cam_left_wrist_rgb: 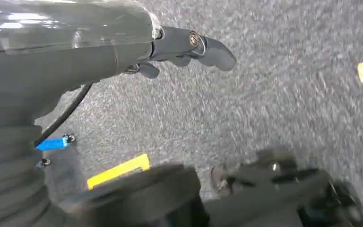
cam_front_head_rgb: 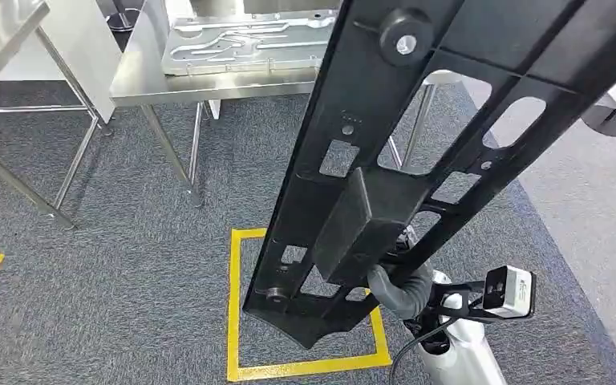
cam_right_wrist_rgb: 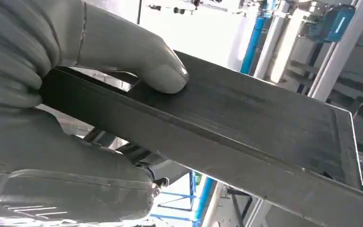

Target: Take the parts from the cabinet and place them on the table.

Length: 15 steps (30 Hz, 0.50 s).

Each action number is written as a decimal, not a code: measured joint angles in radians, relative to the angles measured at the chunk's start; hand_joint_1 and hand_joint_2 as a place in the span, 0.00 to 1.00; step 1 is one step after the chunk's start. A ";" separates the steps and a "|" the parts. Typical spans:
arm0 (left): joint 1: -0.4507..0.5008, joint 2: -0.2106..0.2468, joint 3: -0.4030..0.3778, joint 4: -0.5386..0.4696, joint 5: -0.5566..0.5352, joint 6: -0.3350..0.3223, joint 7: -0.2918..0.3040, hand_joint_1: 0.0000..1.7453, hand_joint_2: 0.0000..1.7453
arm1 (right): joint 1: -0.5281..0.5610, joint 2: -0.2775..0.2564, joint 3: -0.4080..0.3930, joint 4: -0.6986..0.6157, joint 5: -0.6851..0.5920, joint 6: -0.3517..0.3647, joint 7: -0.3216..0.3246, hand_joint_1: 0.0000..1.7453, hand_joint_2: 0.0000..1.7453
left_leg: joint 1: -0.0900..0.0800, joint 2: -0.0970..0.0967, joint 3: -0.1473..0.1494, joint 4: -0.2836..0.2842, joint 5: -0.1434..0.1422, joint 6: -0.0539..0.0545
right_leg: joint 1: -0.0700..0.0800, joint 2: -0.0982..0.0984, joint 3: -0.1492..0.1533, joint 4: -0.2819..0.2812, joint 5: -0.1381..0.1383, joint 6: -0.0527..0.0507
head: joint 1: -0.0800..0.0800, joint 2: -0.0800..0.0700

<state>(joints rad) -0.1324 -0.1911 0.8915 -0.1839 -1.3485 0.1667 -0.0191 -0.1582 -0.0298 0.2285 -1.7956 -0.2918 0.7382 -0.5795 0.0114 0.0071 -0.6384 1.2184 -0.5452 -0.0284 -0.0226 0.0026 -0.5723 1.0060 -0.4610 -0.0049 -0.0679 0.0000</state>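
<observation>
Grey ribbed wrist cover, thick grey thumb [cam_right_wrist_rgb: 137, 59], black cable, white wrist camera [cam_front_head_rgb: 509, 290], silver forearm.

Three cameras: one high on the body, one close behind each wrist.

The head view looks forward and down at the grey carpet [cam_front_head_rgb: 128, 265], a steel tabletop [cam_front_head_rgb: 208, 84] at 11 o'clock and a long black frame part [cam_front_head_rgb: 417, 160] close before the lens. The right wrist view sits very near the right hand [cam_right_wrist_rgb: 52, 104], sharing that black part with the head view. The left wrist view faces down past the left hand [cam_left_wrist_rgb: 170, 47] at carpet with yellow floor tape [cam_left_wrist_rgb: 118, 170], also seen from the head.
</observation>
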 joint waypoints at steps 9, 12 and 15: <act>0.011 -0.002 0.004 0.000 0.000 0.000 0.000 0.00 1.00 | -0.003 0.000 0.000 0.000 0.001 -0.001 0.001 1.00 1.00 | -0.001 -0.009 0.087 -0.216 0.074 0.052 | 0.000 0.002 -0.026 0.060 -0.045 0.048 | 0.000 0.000; 0.013 -0.002 0.004 0.000 0.000 -0.002 0.000 0.00 1.00 | 0.000 0.000 0.000 0.000 0.001 -0.001 0.001 1.00 1.00 | -0.008 -0.006 0.085 -0.215 0.073 0.061 | 0.001 0.002 -0.141 0.292 -0.141 0.050 | 0.000 0.000; 0.013 -0.002 0.004 0.000 0.001 -0.002 0.000 0.00 1.00 | 0.000 0.000 0.000 0.002 0.001 -0.001 0.001 1.00 1.00 | -0.015 -0.008 0.089 -0.213 0.070 0.064 | 0.003 0.002 -0.121 0.233 -0.069 0.040 | 0.000 0.000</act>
<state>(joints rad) -0.1192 -0.1926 0.8957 -0.1835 -1.3474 0.1644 -0.0195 -0.1580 -0.0301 0.2285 -1.7937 -0.2907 0.7374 -0.5783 -0.0034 -0.0008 -0.5495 1.0052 -0.4752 0.0356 -0.0200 0.0049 -0.6932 1.2391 -0.5296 0.0350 -0.0679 0.0000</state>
